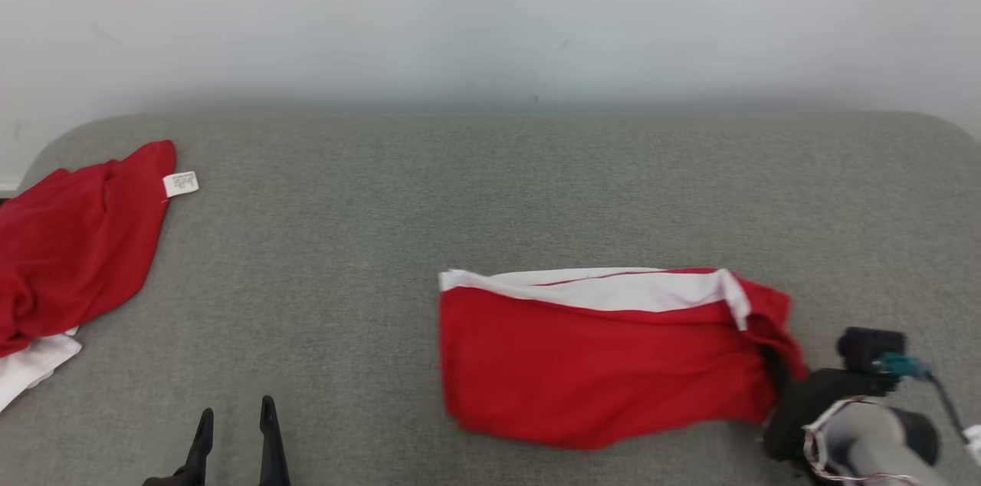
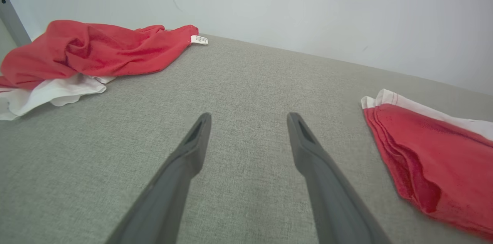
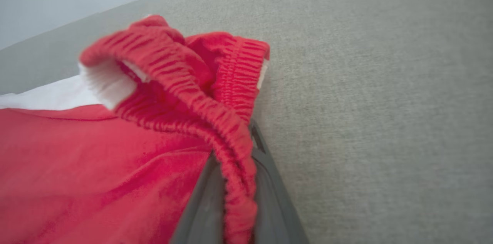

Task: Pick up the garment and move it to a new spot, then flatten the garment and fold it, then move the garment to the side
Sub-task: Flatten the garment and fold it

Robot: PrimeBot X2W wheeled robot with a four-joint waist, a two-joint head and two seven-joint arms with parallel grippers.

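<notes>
Our right gripper [image 3: 240, 151] clamped on the waistband [image 3: 192, 82] of the garment [image 1: 605, 363] — clear at the wrist, unclear from the head, left gripper [image 2: 248, 121] wide, empty

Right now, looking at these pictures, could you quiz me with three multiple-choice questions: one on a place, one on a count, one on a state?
1. Where on the grey fabric surface does the crumpled red and white garment lie?
A) the robot's far left
B) the centre
C) the far right

2. How many red garments lie there?
A) one
B) two
C) four

3. What is the right gripper doing?
A) hanging open
B) pressing the wall
C) shut on the elastic waistband of the folded red garment

Answers: 1 A, it is heaped at the head view's left edge; 2 B, one crumpled, one folded; 3 C, red elastic sits pinched between its fingers.
</notes>
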